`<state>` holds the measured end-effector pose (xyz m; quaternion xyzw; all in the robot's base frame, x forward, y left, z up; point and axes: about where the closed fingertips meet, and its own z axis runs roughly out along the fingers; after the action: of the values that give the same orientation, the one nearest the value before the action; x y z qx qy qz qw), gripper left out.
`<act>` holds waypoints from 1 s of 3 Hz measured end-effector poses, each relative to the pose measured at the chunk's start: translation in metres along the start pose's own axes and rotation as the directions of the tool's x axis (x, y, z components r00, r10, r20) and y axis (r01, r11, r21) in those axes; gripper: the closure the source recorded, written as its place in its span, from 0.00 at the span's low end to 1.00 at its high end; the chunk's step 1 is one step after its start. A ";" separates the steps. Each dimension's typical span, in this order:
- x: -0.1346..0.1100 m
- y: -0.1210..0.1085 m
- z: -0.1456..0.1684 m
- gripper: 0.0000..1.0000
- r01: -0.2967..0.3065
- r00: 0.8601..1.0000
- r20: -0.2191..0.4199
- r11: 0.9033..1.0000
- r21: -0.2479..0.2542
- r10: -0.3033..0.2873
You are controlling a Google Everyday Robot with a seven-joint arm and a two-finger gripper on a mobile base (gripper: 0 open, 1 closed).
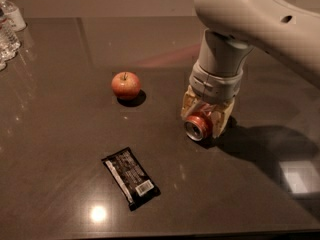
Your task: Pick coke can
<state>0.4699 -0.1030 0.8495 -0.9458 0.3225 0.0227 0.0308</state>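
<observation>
Reaches straight down to the table point(60, 134) with the gripper point(205, 115), apparently clamped across the coke can point(198, 125), which lies on its side well apart from the apple point(125, 85), so a lift can follow.

The dark table point(60, 149) is glossy. On it, the gripper point(204, 118), matt beige plastic, clasps the shiny metal coke can point(197, 127).

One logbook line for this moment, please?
step: grasp | gripper: shut on coke can | pose: on its side on table | lifted: not yet
</observation>
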 end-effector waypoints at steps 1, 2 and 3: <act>0.001 0.003 0.000 0.65 0.003 1.000 -0.002 1.000 -0.002 -0.003; 0.000 0.001 -0.009 0.87 -0.004 1.000 -0.002 1.000 0.027 0.005; -0.002 -0.005 -0.031 1.00 -0.019 1.000 0.000 0.996 0.090 0.019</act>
<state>0.4726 -0.1000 0.8808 -0.9404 0.3321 0.0080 0.0729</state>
